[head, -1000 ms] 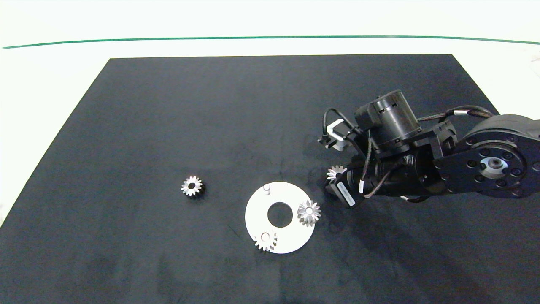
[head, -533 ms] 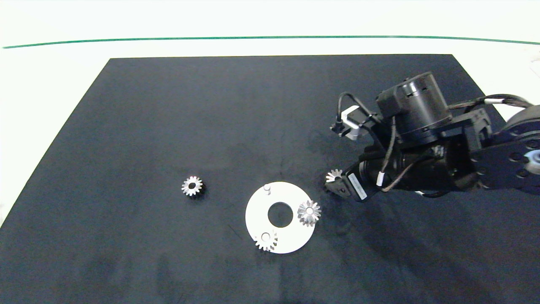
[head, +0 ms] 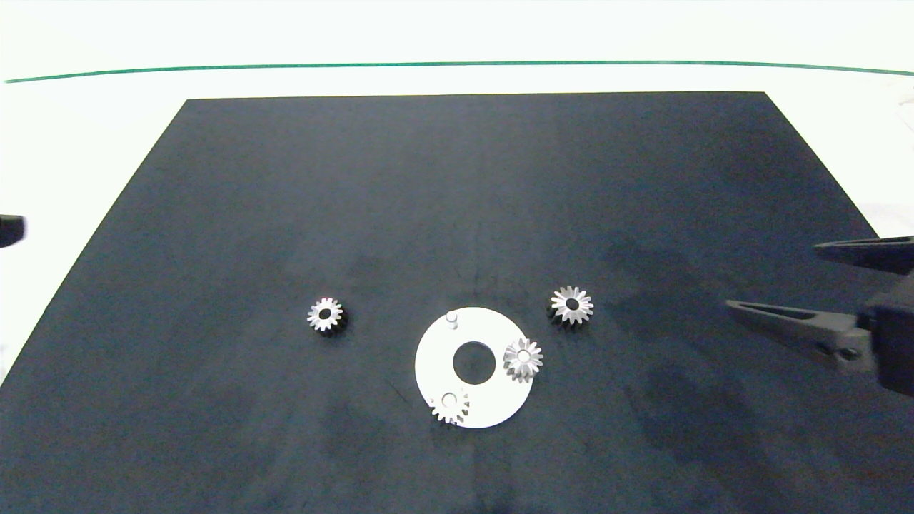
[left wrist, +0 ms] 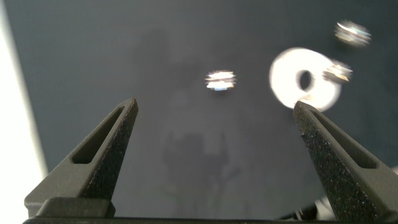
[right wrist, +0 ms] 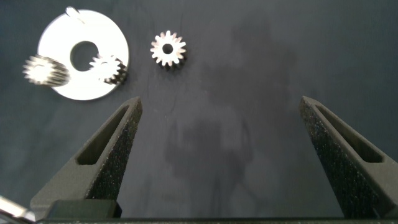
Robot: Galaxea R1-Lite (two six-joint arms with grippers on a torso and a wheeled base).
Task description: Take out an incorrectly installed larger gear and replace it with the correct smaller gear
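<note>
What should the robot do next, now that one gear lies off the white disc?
Probably bring the left pincer, open, over the small silver gear lying alone on the black mat. The white ring-shaped plate shows a bare peg, and the larger long-toothed silver gear already lies beside it, with the right pincer open and clear.

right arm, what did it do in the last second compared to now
The right gripper let go of the larger gear, left it on the black mat beside the white disc, and pulled back to the right edge, open. The smaller gear and the two gears on the disc stayed put.
</note>
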